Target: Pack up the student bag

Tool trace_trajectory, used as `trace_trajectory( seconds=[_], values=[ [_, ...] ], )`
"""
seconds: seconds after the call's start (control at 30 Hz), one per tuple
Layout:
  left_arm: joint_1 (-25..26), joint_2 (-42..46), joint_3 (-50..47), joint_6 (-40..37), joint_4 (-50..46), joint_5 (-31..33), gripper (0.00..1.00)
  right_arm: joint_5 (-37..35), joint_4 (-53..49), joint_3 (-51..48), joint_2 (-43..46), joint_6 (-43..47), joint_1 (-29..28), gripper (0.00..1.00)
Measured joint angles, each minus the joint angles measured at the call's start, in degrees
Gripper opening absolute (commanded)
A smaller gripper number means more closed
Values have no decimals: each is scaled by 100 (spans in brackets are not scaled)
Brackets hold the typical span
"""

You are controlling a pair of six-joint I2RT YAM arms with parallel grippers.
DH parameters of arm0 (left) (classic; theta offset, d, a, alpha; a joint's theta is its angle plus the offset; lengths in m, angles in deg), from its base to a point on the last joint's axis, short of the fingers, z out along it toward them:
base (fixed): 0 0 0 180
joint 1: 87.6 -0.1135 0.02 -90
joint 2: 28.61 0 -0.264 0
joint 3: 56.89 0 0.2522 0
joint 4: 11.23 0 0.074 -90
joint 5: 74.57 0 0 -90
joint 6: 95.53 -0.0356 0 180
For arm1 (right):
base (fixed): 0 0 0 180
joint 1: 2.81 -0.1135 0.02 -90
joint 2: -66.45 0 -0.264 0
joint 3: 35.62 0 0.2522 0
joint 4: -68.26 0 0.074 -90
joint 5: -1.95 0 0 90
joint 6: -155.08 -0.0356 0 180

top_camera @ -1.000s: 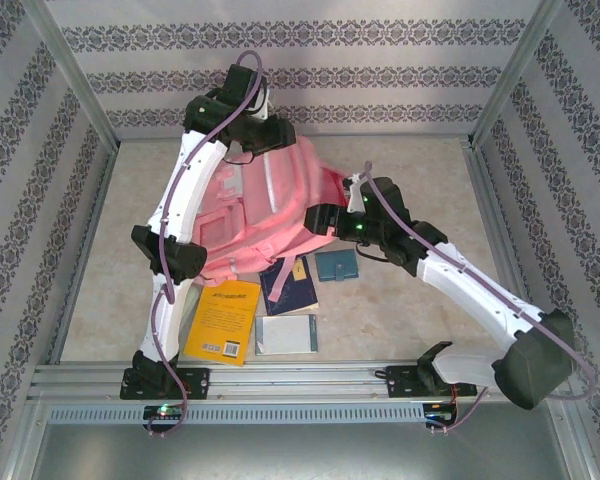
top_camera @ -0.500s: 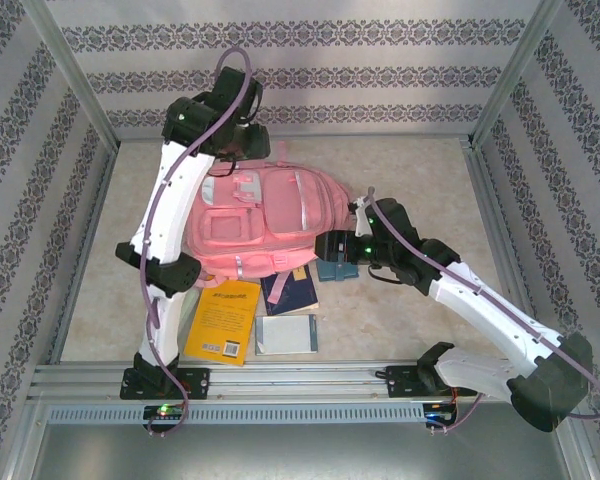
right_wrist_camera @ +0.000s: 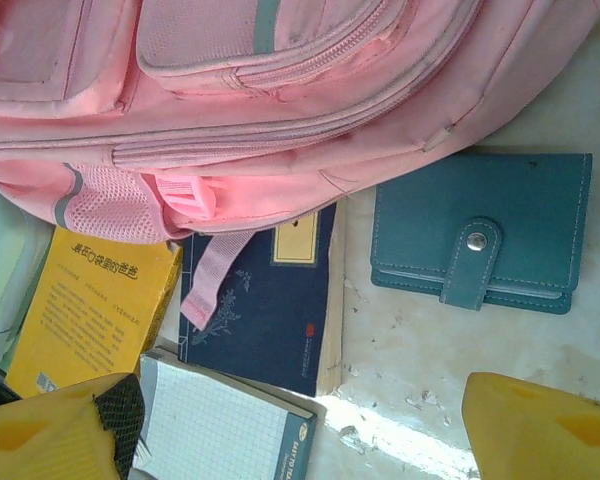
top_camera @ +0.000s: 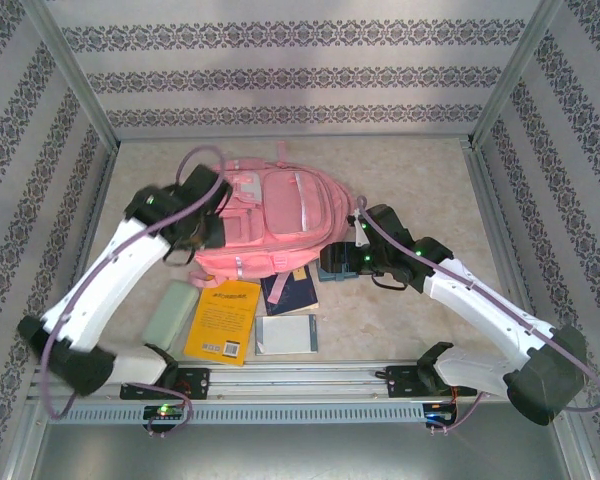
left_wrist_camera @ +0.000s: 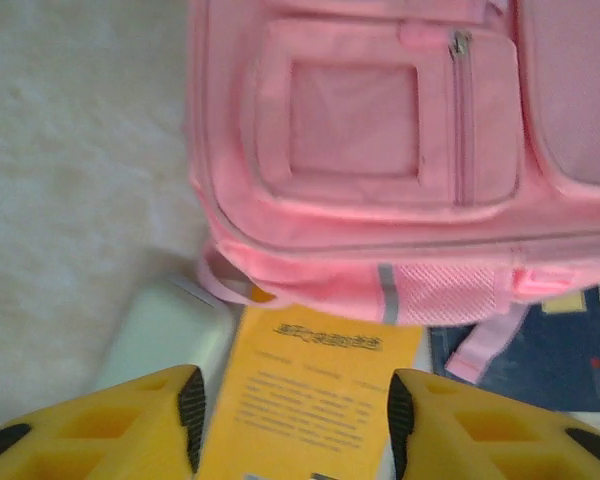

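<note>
The pink student bag (top_camera: 275,215) lies flat on the table, front pockets up; its front pocket (left_wrist_camera: 370,120) and zipped side (right_wrist_camera: 280,90) show close up. My left gripper (top_camera: 212,238) (left_wrist_camera: 293,420) hovers open at the bag's near left corner, above a yellow book (top_camera: 223,318) (left_wrist_camera: 320,385). My right gripper (top_camera: 327,262) (right_wrist_camera: 300,435) stands open at the bag's near right corner. Below it lie a navy book (top_camera: 290,288) (right_wrist_camera: 265,310), a grid notebook (top_camera: 287,334) (right_wrist_camera: 220,430) and a teal snap wallet (right_wrist_camera: 480,235). A pink strap (right_wrist_camera: 208,275) lies across the navy book.
A pale green case (top_camera: 170,315) (left_wrist_camera: 165,335) lies left of the yellow book. The books crowd the table's near middle, close to the front rail (top_camera: 300,375). Patterned walls and metal posts enclose the table (top_camera: 420,170).
My left arm has swung from behind the bag's top down to its near left side. The bag has settled flat. The pale green case has come into view. The right gripper moved down and a little toward the near side.
</note>
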Motion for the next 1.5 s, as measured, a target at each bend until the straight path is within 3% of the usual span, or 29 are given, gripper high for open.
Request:
trace_trajectory(
  seconds=[0.17,0.37,0.73,1.07,1.17,1.27,1.43,1.5],
  values=[
    [107,1099,-2100,636,929,-750,38,9,-9,-17,0,-4,0,83],
    [404,968,-3600,1182,1965,-1161,20,46,-9,-48,0,-26,0,83],
    [452,-63,-4555,1294,3735,-1408,19,48,-55,-48,120,-114,0,82],
    [450,-1104,-3891,1025,4140,-1587,20,57,-79,-48,131,-201,0,82],
    [450,-1331,-3585,870,4325,-1753,26,68,-79,-48,131,-205,0,83],
    [452,-1239,-3451,647,4382,-1816,43,68,-76,-48,131,-221,0,83],
    [402,-127,-3171,494,3401,-1360,67,111,-26,-138,142,-223,0,85],
    [315,245,-3025,586,2876,-1078,71,142,-15,-214,142,-234,0,85]
  ],
)
